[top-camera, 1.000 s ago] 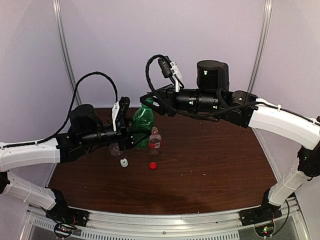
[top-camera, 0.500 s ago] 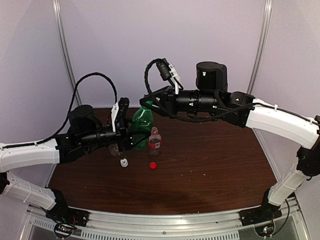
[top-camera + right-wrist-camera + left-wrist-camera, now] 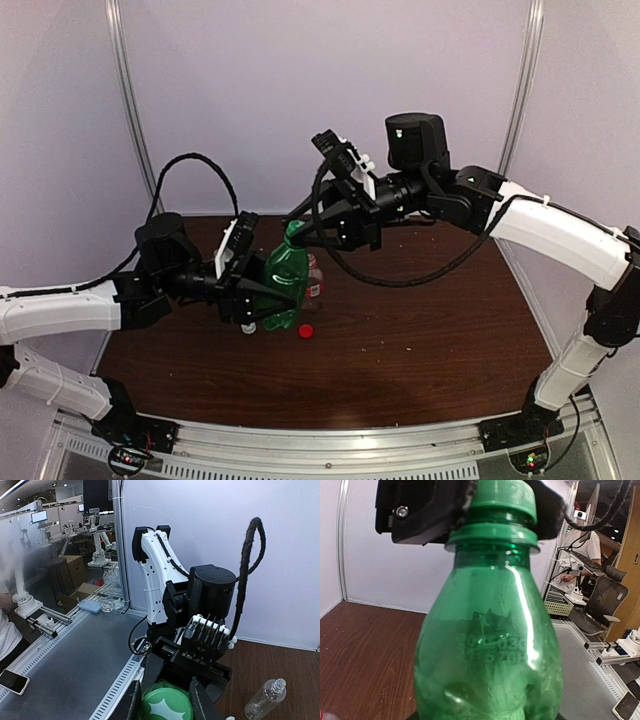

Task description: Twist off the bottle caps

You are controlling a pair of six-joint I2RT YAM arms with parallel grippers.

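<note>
The right arm has moved along with the green bottle, which the left arm has drawn toward the table's near edge. Now the left jaws clamp the bottle's body; the right jaws pinch the green cap from the right side, across the bottle's slightly tilted, near-upright axis.

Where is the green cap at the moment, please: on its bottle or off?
On. The green cap sits on the neck of the green bottle, with the right pincer closed on it.
</note>
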